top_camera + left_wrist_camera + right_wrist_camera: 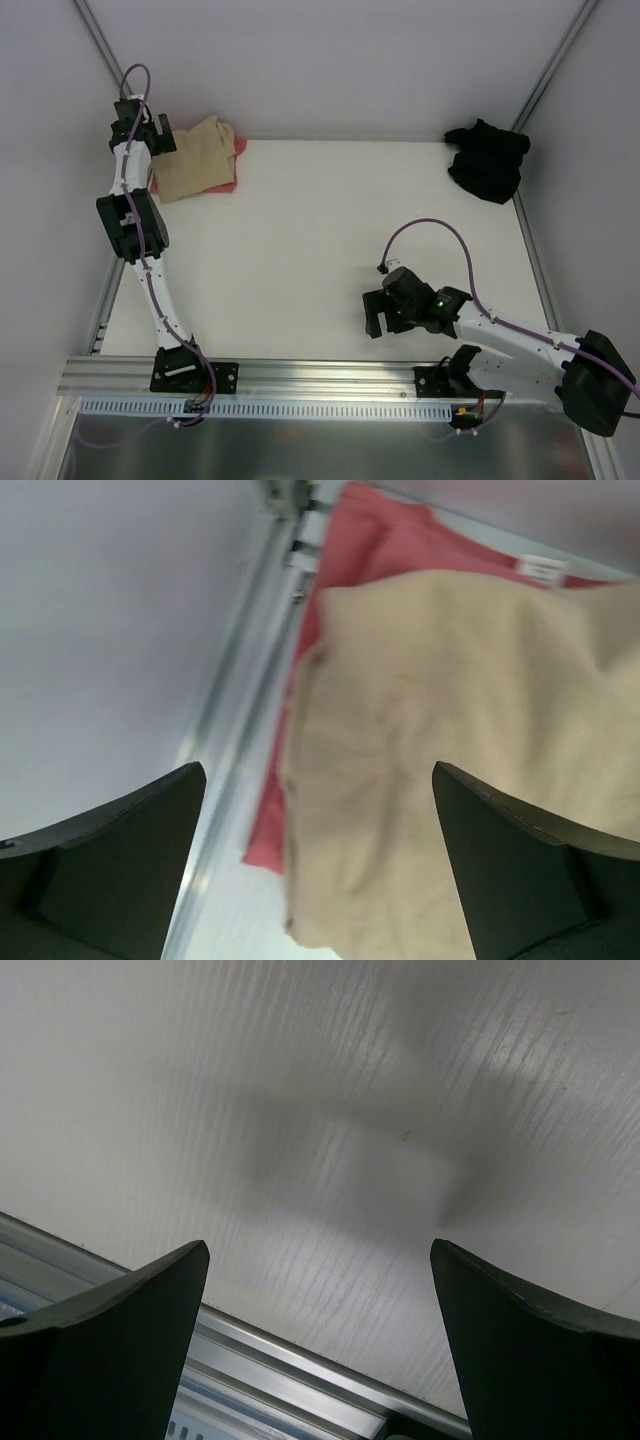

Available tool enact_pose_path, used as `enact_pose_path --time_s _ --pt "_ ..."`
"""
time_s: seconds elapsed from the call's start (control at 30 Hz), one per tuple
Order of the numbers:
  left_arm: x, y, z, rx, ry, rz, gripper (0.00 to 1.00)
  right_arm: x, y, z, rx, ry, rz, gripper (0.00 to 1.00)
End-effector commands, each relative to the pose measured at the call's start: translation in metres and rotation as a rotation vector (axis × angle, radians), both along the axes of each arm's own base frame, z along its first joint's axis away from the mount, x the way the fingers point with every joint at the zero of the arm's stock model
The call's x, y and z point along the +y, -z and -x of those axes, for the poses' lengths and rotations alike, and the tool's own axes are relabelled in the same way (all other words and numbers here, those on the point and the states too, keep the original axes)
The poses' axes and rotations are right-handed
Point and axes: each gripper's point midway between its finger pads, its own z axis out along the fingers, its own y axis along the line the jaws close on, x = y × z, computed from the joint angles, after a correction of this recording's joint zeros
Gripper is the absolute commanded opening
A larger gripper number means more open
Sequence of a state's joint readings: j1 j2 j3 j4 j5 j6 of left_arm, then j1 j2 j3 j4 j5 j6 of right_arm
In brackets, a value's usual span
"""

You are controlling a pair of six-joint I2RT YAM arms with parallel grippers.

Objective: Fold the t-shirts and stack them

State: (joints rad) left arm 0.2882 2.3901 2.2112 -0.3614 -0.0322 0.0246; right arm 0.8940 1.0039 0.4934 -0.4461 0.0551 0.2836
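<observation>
Top external view: the white bench (320, 250) lies mostly bare through its middle, with cloth only in the two far corners. In the far left corner the tan-beige t-shirt (195, 160) sits folded on top of the salmon-red t-shirt (237, 170), whose red edge shows along the tan one's right side and near edge. The black t-shirt (488, 160) lies crumpled in the far right corner, well apart from the other two, up against the corner post and the bench's right edge.

The left arm (140, 225) reaches up along the left edge, its jaws just beside the left side of the tan-beige shirt. In the left wrist view the two dark fingers (110, 870) stand spread wide with nothing between them, above the tan cloth; a metal side rail (240, 710) runs along the pile's edge, and a white label (540, 568) shows on the red cloth.

The right arm (520, 345) is folded low by the near edge, its jaws over bare bench. In the right wrist view its fingers (100, 1350) are likewise released and wide apart, and the near rail (300, 1360) passes just under them.
</observation>
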Motion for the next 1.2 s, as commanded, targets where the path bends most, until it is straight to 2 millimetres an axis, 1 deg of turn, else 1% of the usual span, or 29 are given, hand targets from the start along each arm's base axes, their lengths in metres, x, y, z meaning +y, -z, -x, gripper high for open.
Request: enact_pose_path --time_s 0.0,0.03,0.07,0.1,0.13,0.17,0.23,0.27,0.3,0.33,0.37,0.4,0.43,0.5,0.57,0.6,0.67,0.7,0.77,0.8,0.83,0.87,0.9,1.0,1.1,1.17 --pt "0.028 -0.009 0.003 -0.030 -0.129 -0.077 0.99 0.003 -0.005 -0.002 -0.004 -0.018 -0.012 0.99" --pt "0.033 -0.016 0.009 -0.048 -0.169 -0.112 0.99 0.003 -0.005 -0.002 -0.001 -0.019 -0.015 1.00" --pt "0.034 -0.019 0.013 -0.067 -0.190 -0.133 0.99 0.004 -0.005 -0.001 0.002 -0.019 -0.017 0.99" --pt "0.027 -0.031 0.014 -0.110 -0.194 -0.151 0.99 0.004 -0.004 0.000 0.004 -0.018 -0.021 1.00" --pt "0.018 -0.039 0.028 -0.132 -0.180 -0.163 0.99 0.005 -0.003 0.000 0.006 -0.019 -0.025 1.00" --pt "0.007 -0.083 0.022 -0.280 -0.155 -0.162 0.99 0.006 -0.002 0.001 0.010 -0.017 -0.031 0.99" --pt "-0.016 -0.087 0.017 -0.339 -0.068 -0.066 0.99 0.008 -0.003 0.000 0.010 -0.013 -0.044 0.99" --pt "-0.030 -0.085 0.016 -0.311 -0.024 0.002 0.99 0.010 -0.004 -0.001 0.007 -0.013 -0.052 0.99" --pt "-0.036 -0.085 0.014 -0.293 -0.026 0.053 0.99 0.011 -0.005 -0.001 0.006 -0.011 -0.056 0.99" --pt "-0.037 -0.093 0.000 -0.301 -0.043 0.115 0.99 0.012 -0.006 -0.002 0.002 -0.009 -0.060 0.99" --pt "-0.053 -0.080 0.003 -0.225 -0.003 0.188 0.99 0.012 -0.008 -0.002 0.000 -0.004 -0.068 0.99" --pt "-0.056 -0.067 -0.002 -0.200 -0.006 0.230 0.99 0.012 -0.010 -0.002 -0.003 -0.004 -0.073 0.99" --pt "-0.062 -0.074 -0.007 -0.213 0.003 0.245 0.99 0.015 -0.011 0.003 0.016 -0.015 -0.091 0.99" --pt "-0.068 -0.068 -0.008 -0.206 -0.010 0.303 0.99 0.011 -0.014 0.004 0.004 -0.009 -0.100 0.99" --pt "-0.070 -0.063 -0.005 -0.190 -0.032 0.331 0.99 0.008 -0.015 0.006 0.002 -0.004 -0.097 1.00" --pt "-0.072 -0.057 -0.003 -0.173 -0.046 0.354 0.99 0.007 -0.017 0.006 -0.003 -0.008 -0.101 1.00" --pt "-0.072 -0.056 -0.001 -0.159 -0.058 0.365 0.99 0.006 -0.017 0.007 -0.004 -0.008 -0.103 0.99" --pt "-0.070 -0.048 0.001 -0.135 -0.074 0.367 0.99 0.006 -0.017 0.007 -0.005 -0.007 -0.104 1.00" --pt "-0.064 -0.044 0.004 -0.115 -0.106 0.349 0.99 0.005 -0.016 0.008 -0.004 -0.003 -0.105 1.00" --pt "-0.063 -0.042 0.001 -0.112 -0.110 0.345 0.99 0.005 -0.015 0.008 -0.002 0.000 -0.105 0.99" --pt "-0.059 -0.037 0.004 -0.088 -0.122 0.350 0.99 0.004 -0.016 0.009 -0.004 0.001 -0.109 1.00" --pt "-0.056 -0.036 0.004 -0.083 -0.128 0.351 0.99 0.003 -0.014 0.010 -0.001 0.002 -0.108 1.00" --pt "-0.053 -0.032 0.001 -0.076 -0.136 0.350 0.99 0.003 -0.014 0.010 -0.003 0.003 -0.110 0.99" --pt "-0.043 -0.016 0.005 -0.036 -0.156 0.333 0.99 -0.002 -0.012 0.006 -0.024 0.021 -0.088 0.99" --pt "-0.035 -0.009 0.006 -0.024 -0.157 0.284 0.99 -0.004 -0.009 0.006 -0.020 0.024 -0.074 0.99" --pt "-0.026 -0.008 0.008 -0.019 -0.172 0.234 0.99 -0.003 -0.007 0.006 -0.015 0.018 -0.066 1.00"
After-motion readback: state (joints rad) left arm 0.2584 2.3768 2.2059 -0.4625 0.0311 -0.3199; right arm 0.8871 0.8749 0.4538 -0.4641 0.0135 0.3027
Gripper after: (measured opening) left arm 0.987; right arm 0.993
